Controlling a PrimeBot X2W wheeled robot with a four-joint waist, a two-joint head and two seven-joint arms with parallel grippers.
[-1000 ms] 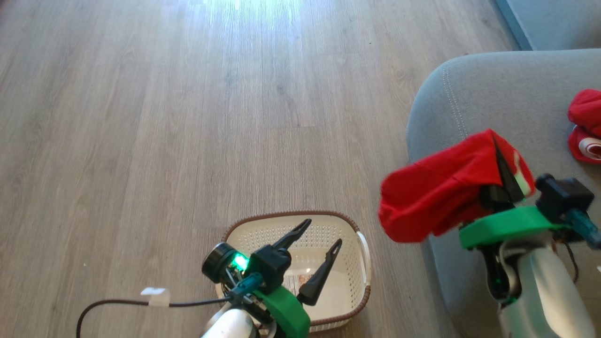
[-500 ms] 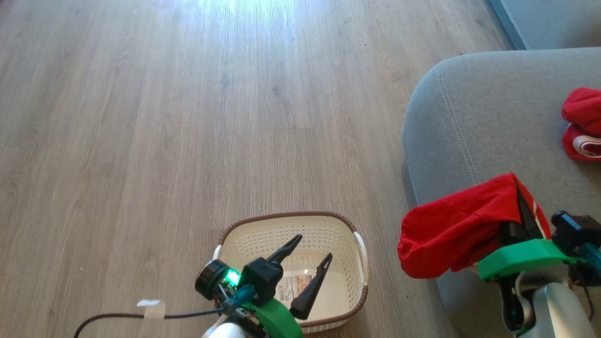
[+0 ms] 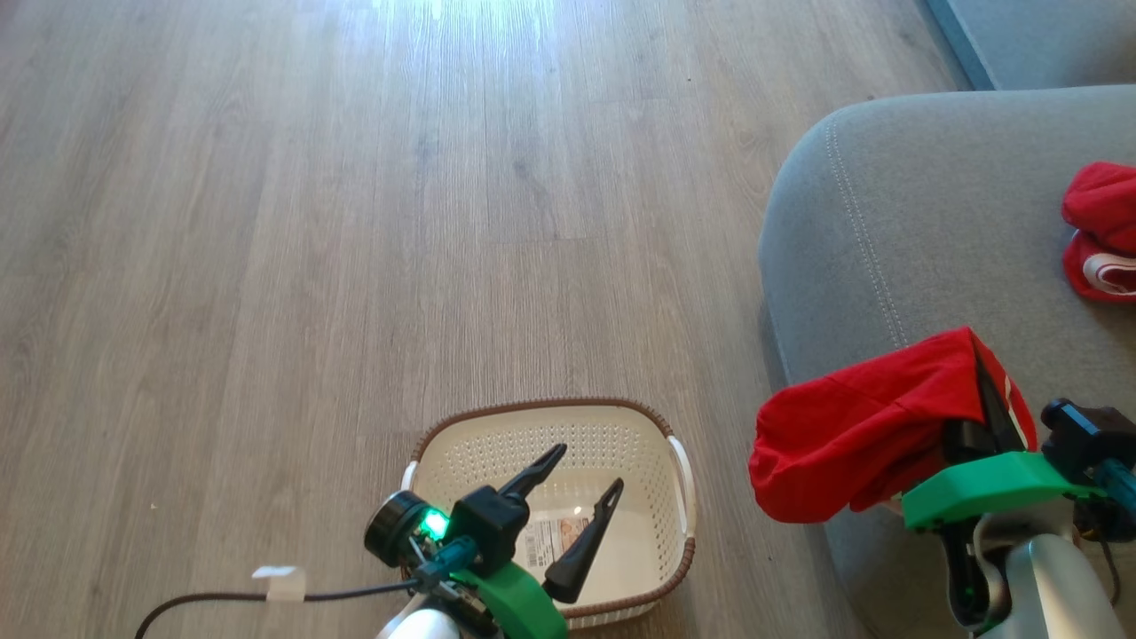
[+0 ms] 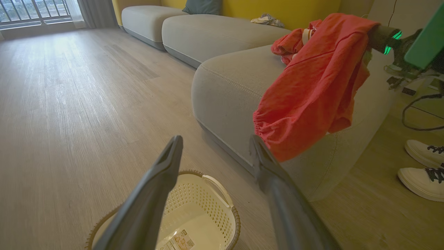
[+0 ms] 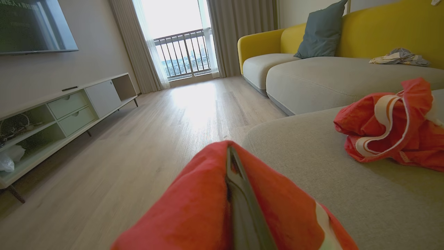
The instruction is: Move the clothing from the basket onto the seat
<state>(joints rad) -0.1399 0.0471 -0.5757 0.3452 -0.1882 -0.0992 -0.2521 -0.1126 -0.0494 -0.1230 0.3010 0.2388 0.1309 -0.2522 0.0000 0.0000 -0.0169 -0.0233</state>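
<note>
My right gripper [image 3: 976, 351] is shut on a mostly plain red garment [image 3: 852, 435], which drapes over its fingers and hangs past the near left edge of the grey seat [image 3: 923, 204]. In the right wrist view the garment [image 5: 194, 208] covers that gripper [image 5: 230, 152]. A second red garment with white stripes [image 3: 1100, 231] lies bunched on the seat [image 5: 312, 166], also seen as a striped heap [image 5: 388, 128]. The cream basket [image 3: 661, 497] stands on the floor, its paper label showing. My left gripper [image 3: 586, 468] hovers open over the basket [image 4: 215, 194]; its fingers [image 4: 173, 156] hold nothing.
Wood floor stretches ahead and left. A black cable with white tape [image 3: 275, 577] trails by my left arm. A person's white shoes [image 4: 423, 166] stand beside the seat. Further off are a low TV cabinet [image 5: 62, 111] and a yellow-backed sofa with a blue cushion [image 5: 321, 31].
My right gripper has come down and back with the red garment, now low over the seat's near edge, then held still. My left gripper has drawn back slightly over the basket.
</note>
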